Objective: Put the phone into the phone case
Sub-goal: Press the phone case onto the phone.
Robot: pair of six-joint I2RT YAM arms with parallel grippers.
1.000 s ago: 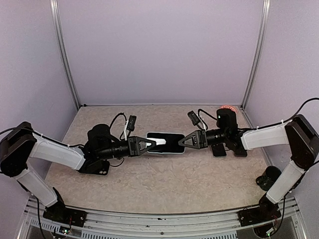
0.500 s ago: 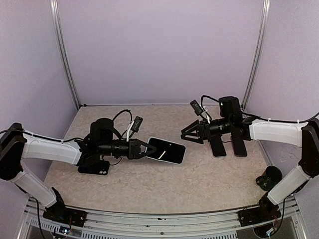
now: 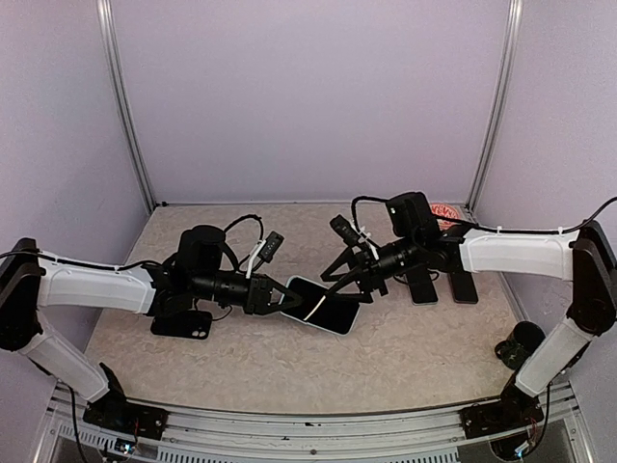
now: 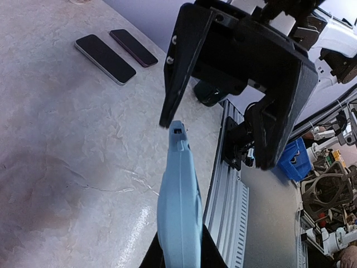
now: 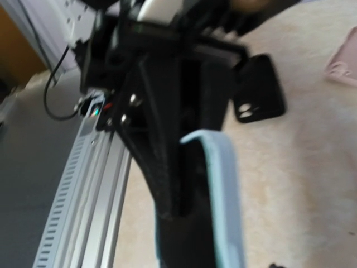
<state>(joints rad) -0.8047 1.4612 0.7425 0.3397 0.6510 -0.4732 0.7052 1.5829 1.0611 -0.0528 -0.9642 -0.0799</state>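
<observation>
From above, the left gripper (image 3: 287,293) reaches in from 9 o'clock. It pinches the near end of the blue case (image 3: 339,327), well above the table (image 3: 289,371). The case's shiny black face (image 3: 326,309) may be the phone, but I cannot tell for sure. The far end of the case points to 4 o'clock. A second ago it lay level, and both grippers pinched it. Half a second ago the right gripper (image 3: 337,284) was off at 2 o'clock, well away from the case. Now it is back at the far end, with its jaws spread and not pinching. Two phones (image 3: 421,285) lie flat at 3 o'clock. A black flat thing (image 3: 183,325) lies under the left arm at 8 o'clock.

In the left wrist view, the blue case (image 4: 178,206) shows edge-on, rising from 6 o'clock between the left fingers. The right gripper (image 4: 216,142) faces it, one open finger on each side of the case's tip and not touching it. The two phones (image 4: 105,51) lie side by side at 11 o'clock.

The right wrist view is blurry. The blue case's edge (image 5: 223,190) stands in the middle, with the left gripper (image 5: 162,139) dark behind it. The black flat thing (image 5: 256,92) lies at 1 o'clock.
</observation>
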